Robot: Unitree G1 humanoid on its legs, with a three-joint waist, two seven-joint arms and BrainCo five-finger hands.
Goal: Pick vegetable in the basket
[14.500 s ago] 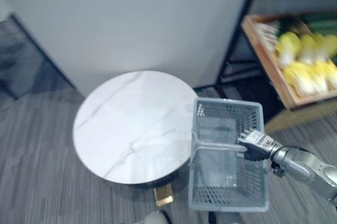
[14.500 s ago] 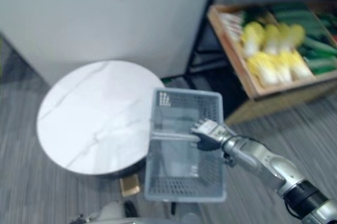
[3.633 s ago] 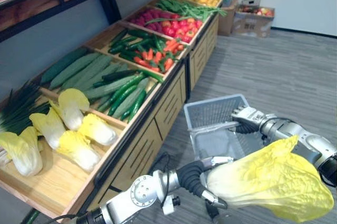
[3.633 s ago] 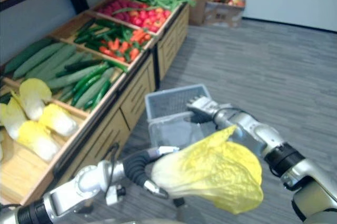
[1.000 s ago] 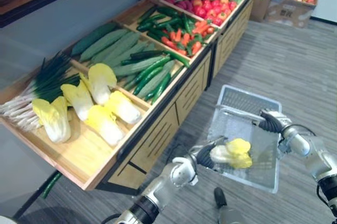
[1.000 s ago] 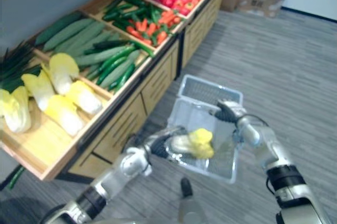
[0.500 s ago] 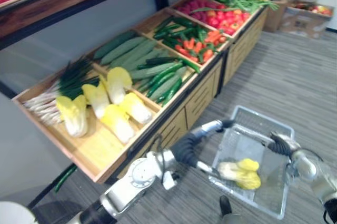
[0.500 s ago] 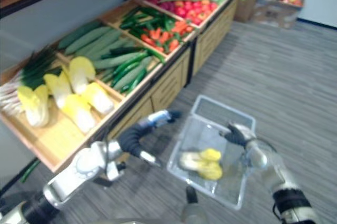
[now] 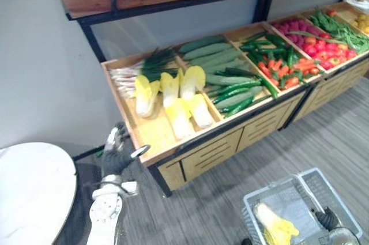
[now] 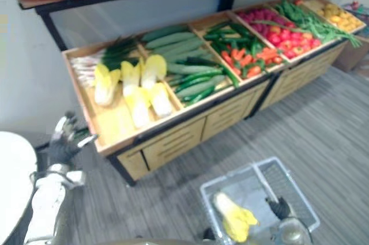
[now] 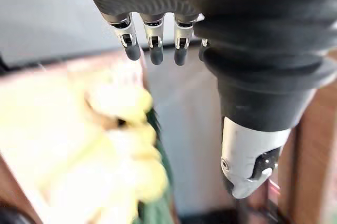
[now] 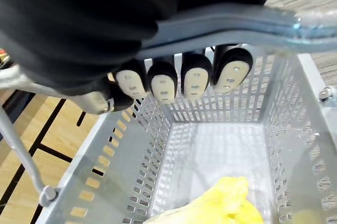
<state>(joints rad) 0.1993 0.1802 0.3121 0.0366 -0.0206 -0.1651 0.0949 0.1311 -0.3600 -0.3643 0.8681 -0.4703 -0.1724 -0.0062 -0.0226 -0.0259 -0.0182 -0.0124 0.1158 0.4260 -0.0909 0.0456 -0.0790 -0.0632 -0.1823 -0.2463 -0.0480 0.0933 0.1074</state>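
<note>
Swinging open, empty left hand past shelf of napa cabbages; clasping basket handle in curled right hand; ideally keeping clear of shelf rim while holding basket level.

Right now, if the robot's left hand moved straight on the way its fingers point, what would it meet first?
Probably the wooden tray at its near left corner, then the yellow cabbages in it. The left hand is open beside that corner, but depth is unclear.
</note>
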